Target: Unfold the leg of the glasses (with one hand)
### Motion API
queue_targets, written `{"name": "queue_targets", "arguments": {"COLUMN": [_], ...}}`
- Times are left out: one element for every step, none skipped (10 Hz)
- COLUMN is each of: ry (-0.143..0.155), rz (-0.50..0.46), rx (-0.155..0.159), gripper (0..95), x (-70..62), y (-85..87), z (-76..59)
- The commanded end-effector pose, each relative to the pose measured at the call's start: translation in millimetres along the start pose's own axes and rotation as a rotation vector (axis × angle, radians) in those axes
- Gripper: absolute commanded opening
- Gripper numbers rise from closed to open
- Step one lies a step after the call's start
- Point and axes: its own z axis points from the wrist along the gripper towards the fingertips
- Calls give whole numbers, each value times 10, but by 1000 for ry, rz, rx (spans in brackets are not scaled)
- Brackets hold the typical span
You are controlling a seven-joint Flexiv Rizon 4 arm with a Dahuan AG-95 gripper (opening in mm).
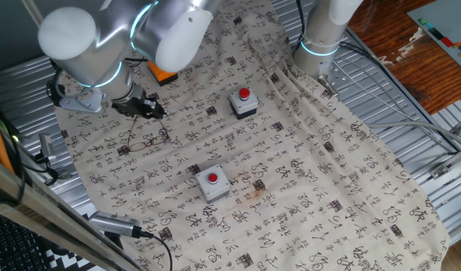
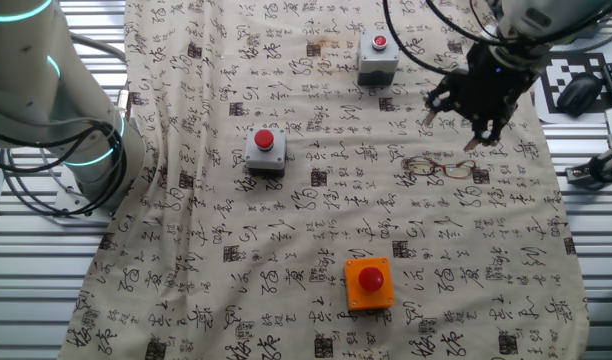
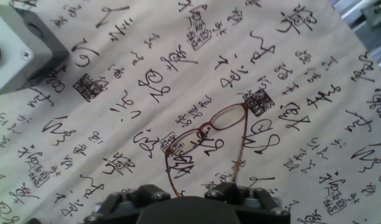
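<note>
The gripper (image 2: 464, 128) hangs just above the glasses (image 2: 439, 167), apart from them. Its fingers (image 2: 430, 115) are spread wide and hold nothing.

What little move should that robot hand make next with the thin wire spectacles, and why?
Probably a short descent. The tool hangs just above the thin reddish-brown wire-frame glasses, which lie flat on the printed cloth with nothing gripped. In the hand view their legs point toward the fingers, so lowering should bring a fingertip to a leg.
</note>
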Motion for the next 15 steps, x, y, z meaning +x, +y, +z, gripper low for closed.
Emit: {"name": "queue_targets", "arguments": {"ry": [-34, -53, -56, -59, -62, -59, -53, -55, -54, -54, -57, -59, -60, -61, -62], "rz": [23, 51, 78, 97, 113, 139, 161, 168, 175, 184, 190, 201, 211, 218, 219], "rx": [-31, -47, -50, -54, -57, -57, -58, -60, -60, -61, -64, -66, -65, -64, -63], "gripper": [380, 190, 190, 0, 0, 0, 0, 0, 0, 0, 0, 0, 0, 0, 0], "x": [-49, -92, -124, -145, -145, -145, -145, -145, -145, -145, -145, -145, -145, -145, -145], "y": [20, 90, 194, 258, 258, 258, 258, 258, 258, 258, 258, 258, 258, 258, 258], "z": [10, 35, 74, 100, 100, 100, 100, 100, 100, 100, 100, 100, 100, 100, 100]}}
